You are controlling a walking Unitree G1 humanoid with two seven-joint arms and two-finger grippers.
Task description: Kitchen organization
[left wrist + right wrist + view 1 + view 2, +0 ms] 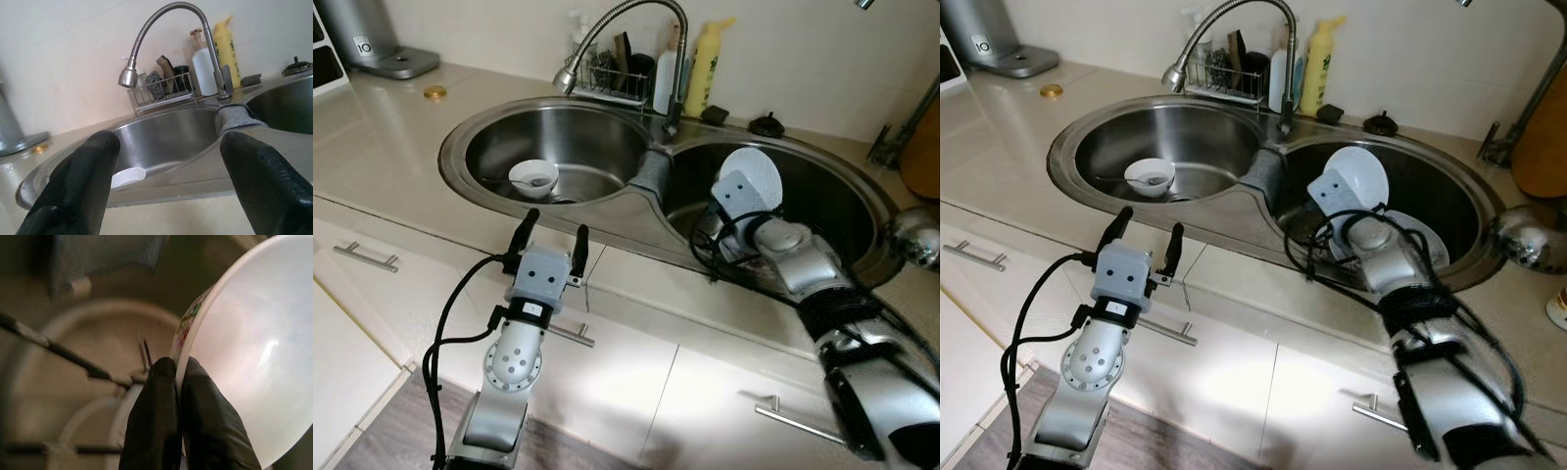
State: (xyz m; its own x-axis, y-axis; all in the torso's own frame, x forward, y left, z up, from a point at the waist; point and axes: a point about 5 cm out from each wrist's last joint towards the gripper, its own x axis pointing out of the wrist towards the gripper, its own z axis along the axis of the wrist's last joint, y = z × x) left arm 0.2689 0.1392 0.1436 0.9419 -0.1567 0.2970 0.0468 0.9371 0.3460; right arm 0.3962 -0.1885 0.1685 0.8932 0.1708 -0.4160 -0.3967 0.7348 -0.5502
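My right gripper [178,374] is shut on the rim of a white bowl [756,176], held tilted on edge over the right basin of the double sink [871,201]. The bowl [254,367] has a small floral pattern on its outer wall. Below it in that basin lies a plate [1410,240]. A small white bowl with a spoon [533,177] sits in the left basin [597,137]. My left gripper [551,242] stands open over the counter's front edge, just before the left basin, with nothing between its fingers [80,191].
A gooseneck faucet [626,29] arches over the left basin. Behind it stand a wire caddy [612,78], a yellow bottle [705,64] and a white bottle. A grey cloth [649,171] drapes over the divider. An appliance [372,39] stands far left. Cabinet handles [367,257] lie below.
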